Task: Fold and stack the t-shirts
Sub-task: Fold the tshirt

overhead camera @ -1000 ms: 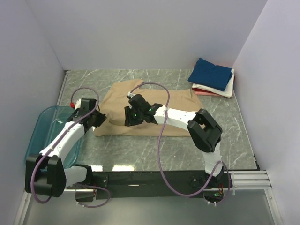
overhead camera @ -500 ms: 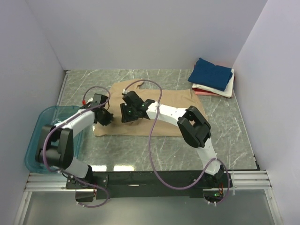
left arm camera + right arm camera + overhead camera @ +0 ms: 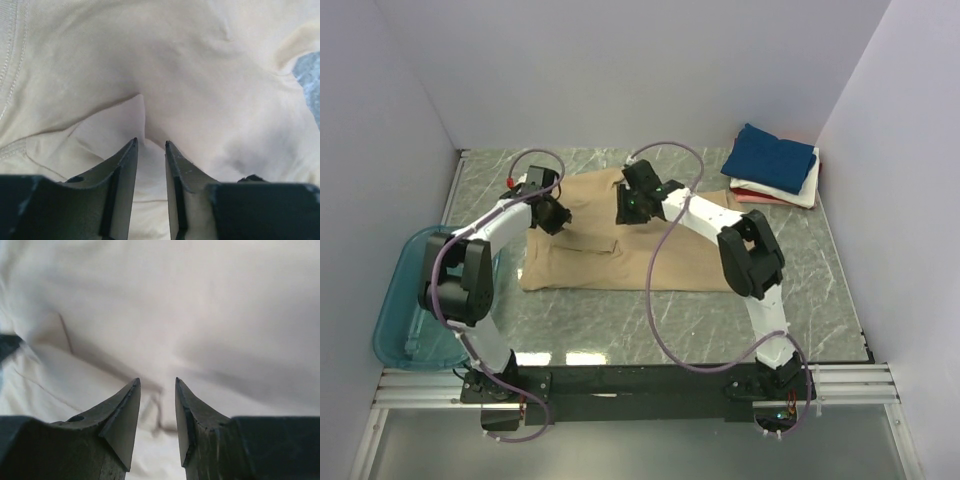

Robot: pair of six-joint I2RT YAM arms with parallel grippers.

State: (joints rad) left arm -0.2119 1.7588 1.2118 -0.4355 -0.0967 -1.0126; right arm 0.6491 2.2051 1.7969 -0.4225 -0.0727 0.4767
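A tan t-shirt (image 3: 660, 250) lies spread across the middle of the table. My left gripper (image 3: 552, 212) is on its far left part. A ridge of tan cloth (image 3: 142, 112) runs up into the narrow gap between the left fingers (image 3: 125, 170), which are slightly open. My right gripper (image 3: 632, 205) is at the shirt's far edge near the collar. Creases in the cloth (image 3: 160, 405) converge between its fingers (image 3: 125, 415), which are partly open. At the back right is a stack of folded t-shirts: navy (image 3: 770, 158) over white (image 3: 788, 192) over pinkish red (image 3: 748, 197).
A translucent teal tub (image 3: 405, 300) sits at the left edge, partly off the marble tabletop (image 3: 620, 310). White walls close in the left, back and right. The right arm's purple cable (image 3: 655, 290) loops over the shirt's near edge.
Both grippers have travelled together toward the far side and a little to the right over the tan t-shirt. The left arm has stretched out from beside the tub.
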